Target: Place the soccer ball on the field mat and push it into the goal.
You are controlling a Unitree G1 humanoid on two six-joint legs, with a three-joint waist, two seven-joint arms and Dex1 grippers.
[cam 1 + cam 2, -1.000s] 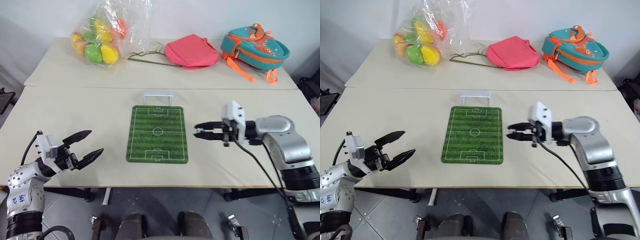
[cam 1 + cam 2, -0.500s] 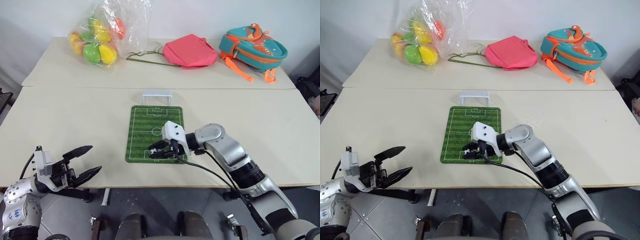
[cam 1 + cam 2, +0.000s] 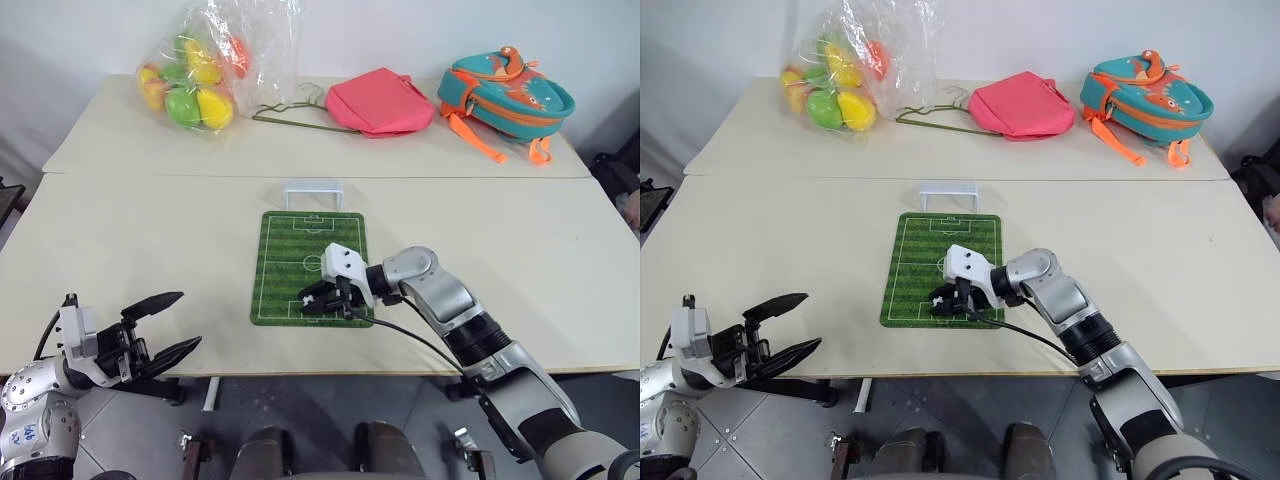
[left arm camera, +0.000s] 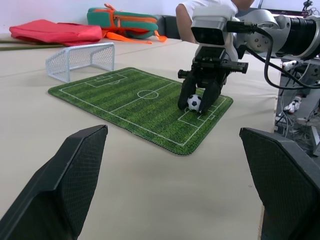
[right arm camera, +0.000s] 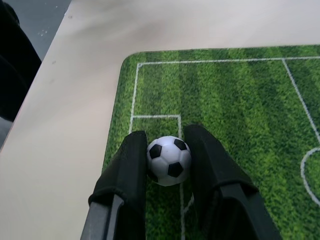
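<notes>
two pale beige rectangular tables [image 3: 150, 240] butt together to make the worktop. along the far edge we see a clear plastic bag of yellow, green and orange balls [image 3: 205, 75] near the far left corner, a flat pink fabric pouch [image 3: 382, 102] mid-edge, and a teal-and-orange child's backpack [image 3: 505, 98] toward the far right corner, all parked well apart from the play area, we judge as clutter.

the striped green rectangular field mat with white pitch lines [image 3: 300, 250] lies mid-worktop, long axis running from near edge to far edge. the small white netted frame goal [image 3: 314, 194] stands just beyond the mat's far short edge, mouth facing the mat, so a straight push along the mat ends in it.

our right gripper [image 5: 170, 165] is low over the mat's near end, fingers clenched on the tiny white soccer ball with black patches [image 5: 169, 160], which sits at the near goal box lines, at or on the mat surface. we judge placing is nearly done; release and push remain.

our left gripper [image 3: 160, 325] hovers over the worktop near its near left corner, fingers spread, grasping nothing, kept clear.

no readable brand or writing anywhere.
</notes>
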